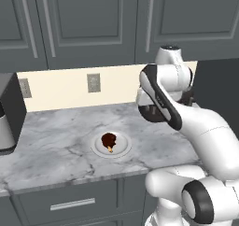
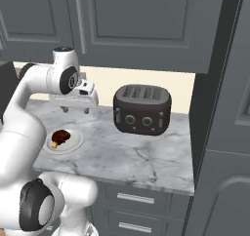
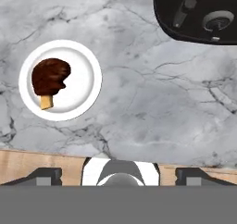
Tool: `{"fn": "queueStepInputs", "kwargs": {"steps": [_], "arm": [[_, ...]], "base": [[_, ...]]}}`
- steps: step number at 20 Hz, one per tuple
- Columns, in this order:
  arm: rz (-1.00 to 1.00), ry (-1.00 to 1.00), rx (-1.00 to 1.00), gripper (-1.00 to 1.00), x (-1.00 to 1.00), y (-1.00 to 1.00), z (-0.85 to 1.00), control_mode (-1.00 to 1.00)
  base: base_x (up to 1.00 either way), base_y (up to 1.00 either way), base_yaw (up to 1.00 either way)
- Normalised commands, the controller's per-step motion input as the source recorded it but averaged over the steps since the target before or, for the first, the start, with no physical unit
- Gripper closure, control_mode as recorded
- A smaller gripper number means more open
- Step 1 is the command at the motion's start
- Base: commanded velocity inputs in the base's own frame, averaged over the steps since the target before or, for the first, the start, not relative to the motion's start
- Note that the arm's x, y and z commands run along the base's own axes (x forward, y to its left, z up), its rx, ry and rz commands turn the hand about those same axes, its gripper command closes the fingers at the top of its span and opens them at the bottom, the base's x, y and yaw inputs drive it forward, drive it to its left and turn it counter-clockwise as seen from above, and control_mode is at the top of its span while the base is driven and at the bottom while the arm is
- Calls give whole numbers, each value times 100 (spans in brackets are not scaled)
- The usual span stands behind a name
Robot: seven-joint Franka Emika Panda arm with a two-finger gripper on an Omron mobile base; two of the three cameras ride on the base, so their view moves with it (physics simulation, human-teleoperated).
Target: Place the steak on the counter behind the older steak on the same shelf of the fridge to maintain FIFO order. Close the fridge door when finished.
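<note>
Item 1: the steak [image 3: 50,77], a dark brown rounded lump with a tan-orange bit at one end. It lies on a small white plate [image 3: 88,63], slightly off the plate's centre, untouched by the arm.

Item 2: the plate rests flat on the counter [image 1: 56,136], grey-veined white marble over dark grey cabinets, near the front edge in the left base view.

Item 3: the gripper [image 2: 74,109] hangs above the counter, pointing down, clear of the surface. Its 2 dark fingertips [image 2: 63,109] stand spread wide apart with nothing between them. It sits between the plate and the toaster, with the steak off to one side of it in the hand view.

Item 4: a dark 4-slot toaster [image 2: 142,109] with 2 round dials on its face, standing on the counter toward the back wall, well apart from the plate.

Item 5: a dark appliance [image 1: 10,110] at the counter's far left; type unclear.

Item 6: 2 wall outlets [image 1: 94,82] on the cream backsplash, under dark grey upper cabinets [image 1: 88,19].
</note>
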Motion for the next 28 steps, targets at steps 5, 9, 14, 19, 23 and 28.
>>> {"fn": "queueStepInputs", "kwargs": {"steps": [5,9,14,19,23,28], "arm": [[0,18,-2,-100,-7,77,-97,-100],[6,0,-10,-100,-10,48,-78,-100],[5,6,-7,-100,-4,82,-47,-100],[0,18,0,-100,60,68,-28,-100],[0,7,2,-100,69,36,-34,-100],[0,5,1,-100,25,6,-29,-100]], "base": [[0,0,0],[0,0,0],[0,0,0],[0,0,0],[0,0,0],[0,0,0]]}}
